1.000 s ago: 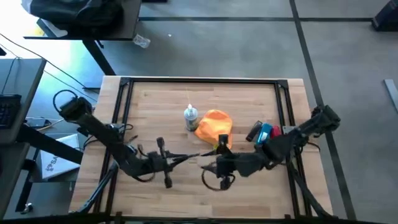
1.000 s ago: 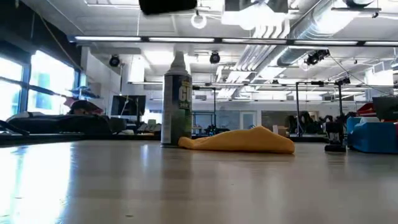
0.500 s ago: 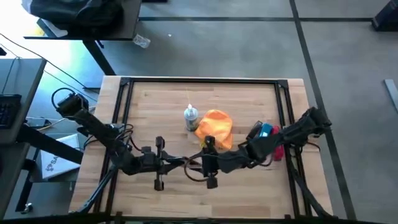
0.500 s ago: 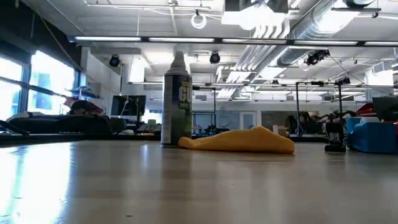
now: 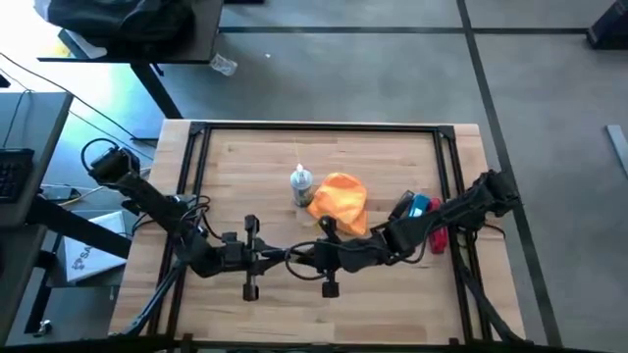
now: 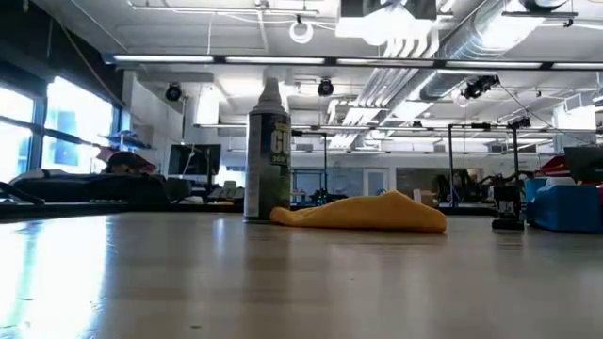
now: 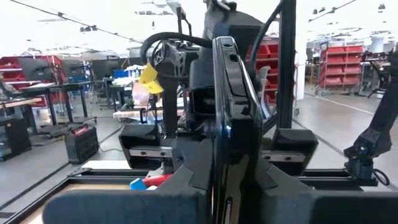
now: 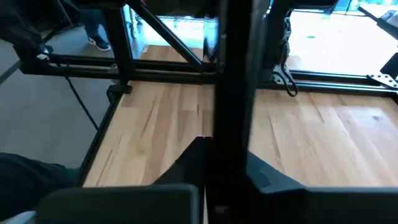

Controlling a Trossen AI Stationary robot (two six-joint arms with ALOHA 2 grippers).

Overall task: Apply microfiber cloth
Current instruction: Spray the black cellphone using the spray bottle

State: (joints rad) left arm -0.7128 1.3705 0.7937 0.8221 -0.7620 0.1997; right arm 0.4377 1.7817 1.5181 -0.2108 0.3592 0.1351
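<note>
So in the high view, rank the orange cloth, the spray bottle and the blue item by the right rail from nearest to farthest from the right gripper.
From the right gripper, near the front middle:
1. Microfiber cloth, just behind it, mid-table.
2. Spray bottle, behind, beside the cloth's left edge.
3. Blue item, off to the right by the rail.

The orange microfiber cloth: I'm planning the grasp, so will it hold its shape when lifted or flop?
Probably flop. The microfiber cloth lies slumped in a low, rumpled heap, which suggests soft fabric. It looks light, so a push would likely bunch it and might nudge the spray bottle right beside it.
</note>
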